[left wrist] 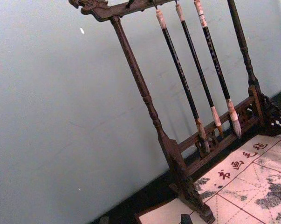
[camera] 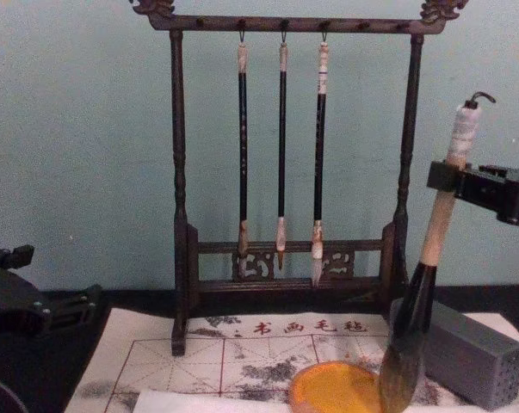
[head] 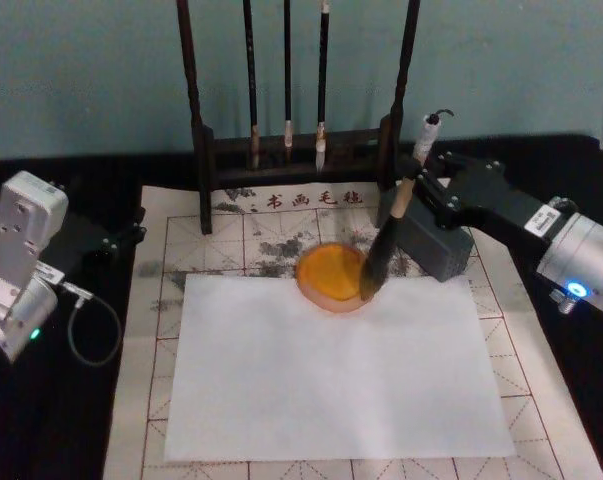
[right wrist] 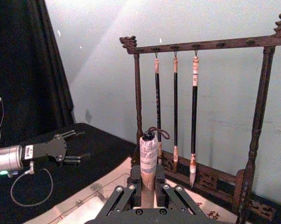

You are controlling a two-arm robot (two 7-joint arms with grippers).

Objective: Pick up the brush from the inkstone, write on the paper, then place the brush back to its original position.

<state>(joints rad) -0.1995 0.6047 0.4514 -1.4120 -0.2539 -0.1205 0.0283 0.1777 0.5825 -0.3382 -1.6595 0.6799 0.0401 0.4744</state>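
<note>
two grippers: right gripper (head: 413,188), jaws clamped on the tilted brush (head: 386,245), tuft at rim of inkstone (head: 326,272); left gripper (head: 133,230) parked aside, jaws apart.

The black-draped table (head: 51,430) before me bore a red-gridded calligraphy mat (head: 141,400). A dark wooden brush rack (head: 291,165) stood at the mat's far edge, and a cable loop (head: 91,335) hung from the arm to its left.

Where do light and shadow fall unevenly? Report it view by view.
Right wrist view: a bright patch washes the wall above the brush rack; the black curtain is dark. Head view: the white paper is brightest. Chest view: wall evenly lit.
</note>
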